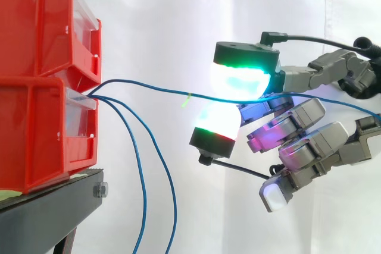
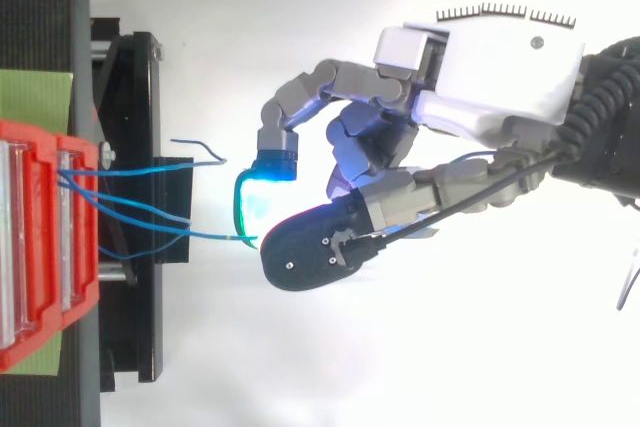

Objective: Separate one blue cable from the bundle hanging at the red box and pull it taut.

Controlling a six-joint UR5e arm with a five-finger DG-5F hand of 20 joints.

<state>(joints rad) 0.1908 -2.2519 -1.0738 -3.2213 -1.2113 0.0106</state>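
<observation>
Two stacked red bins [image 1: 41, 81] stand at the left. Thin blue cables come out between them. One blue cable [image 1: 155, 90] runs almost level to the right, nearly straight with a slight sag, and carries a small green mark [image 1: 186, 100]. My hand [image 1: 309, 117] pinches it between an upper green-glowing fingertip [image 1: 238, 78] and a lower white one [image 1: 217, 120]; the other fingers curl beneath. Two more blue cables [image 1: 143, 171] hang down loosely. In the top view the hand [image 2: 500, 67] holds the cable [image 2: 215, 237] just right of the stand.
The bins sit on a black stand [image 1: 53, 206] with a green pad [image 2: 35, 92] on top. A loose blue cable end [image 2: 200, 150] sticks out above the pinched one. White curtain lies behind; open space is below and right of the bins.
</observation>
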